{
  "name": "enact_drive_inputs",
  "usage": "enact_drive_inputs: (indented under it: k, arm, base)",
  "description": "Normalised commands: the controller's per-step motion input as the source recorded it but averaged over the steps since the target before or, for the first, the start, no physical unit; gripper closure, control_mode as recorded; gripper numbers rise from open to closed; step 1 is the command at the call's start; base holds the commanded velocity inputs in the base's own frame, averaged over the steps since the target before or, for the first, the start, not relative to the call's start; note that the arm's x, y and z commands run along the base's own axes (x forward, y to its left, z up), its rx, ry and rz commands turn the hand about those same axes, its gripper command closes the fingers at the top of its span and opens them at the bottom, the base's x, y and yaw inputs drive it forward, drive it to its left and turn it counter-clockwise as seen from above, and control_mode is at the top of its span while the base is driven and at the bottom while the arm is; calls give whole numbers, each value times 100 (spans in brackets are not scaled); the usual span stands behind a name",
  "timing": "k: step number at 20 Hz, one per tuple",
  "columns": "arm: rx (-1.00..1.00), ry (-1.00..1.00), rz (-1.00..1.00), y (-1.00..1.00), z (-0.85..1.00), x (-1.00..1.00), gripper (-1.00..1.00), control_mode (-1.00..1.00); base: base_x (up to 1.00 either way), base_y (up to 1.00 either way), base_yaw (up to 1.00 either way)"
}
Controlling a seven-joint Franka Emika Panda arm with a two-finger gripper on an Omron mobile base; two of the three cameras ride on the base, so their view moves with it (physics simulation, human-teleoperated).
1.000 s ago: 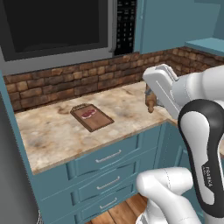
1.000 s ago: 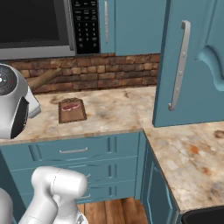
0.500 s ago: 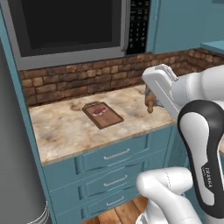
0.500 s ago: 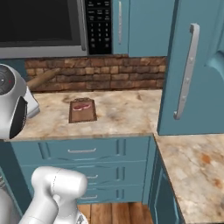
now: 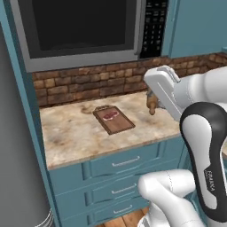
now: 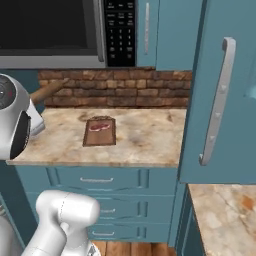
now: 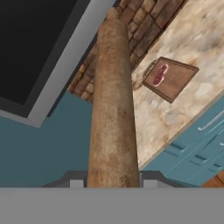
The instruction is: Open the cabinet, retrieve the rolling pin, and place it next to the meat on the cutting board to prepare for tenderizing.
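Observation:
My gripper point(image 7: 113, 180) is shut on the rolling pin point(image 7: 113, 105), a long tan-brown wooden cylinder that runs up the hand view. One end of the pin point(image 5: 152, 106) pokes out below my white hand, above the counter to the right of the board. In the right base view the rolling pin point(image 6: 47, 91) juts out from behind my arm. The dark brown cutting board point(image 5: 114, 119) point(image 6: 100, 131) point(image 7: 170, 78) lies flat on the counter, with the red-pink meat point(image 5: 109, 115) point(image 6: 100, 126) point(image 7: 160, 75) on its far half. The cabinet door point(image 6: 220, 95) stands open at the right.
A black microwave point(image 5: 84, 26) point(image 6: 50, 27) hangs over the brick backsplash point(image 5: 88, 86). The speckled counter point(image 5: 75, 133) has teal drawers point(image 5: 119, 164) below it. A tall grey surface point(image 5: 17, 155) stands at the left. The open door overhangs the corner counter point(image 6: 225, 210).
The whole scene has slid right in both base views, so the base has turned left. The arm keeps its pose with the rolling pin in its grip.

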Motion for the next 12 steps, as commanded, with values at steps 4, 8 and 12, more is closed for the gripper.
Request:
enact_drive_inputs:
  k: [4,8,12]
  arm:
    - [0,0,0,0,0,0,100,100]
    - [0,0,0,0,0,0,100,100]
    - [0,0,0,0,0,0,100,100]
  base:
    - [45,-23,22]
    - [41,-27,23]
    - [45,-31,23]
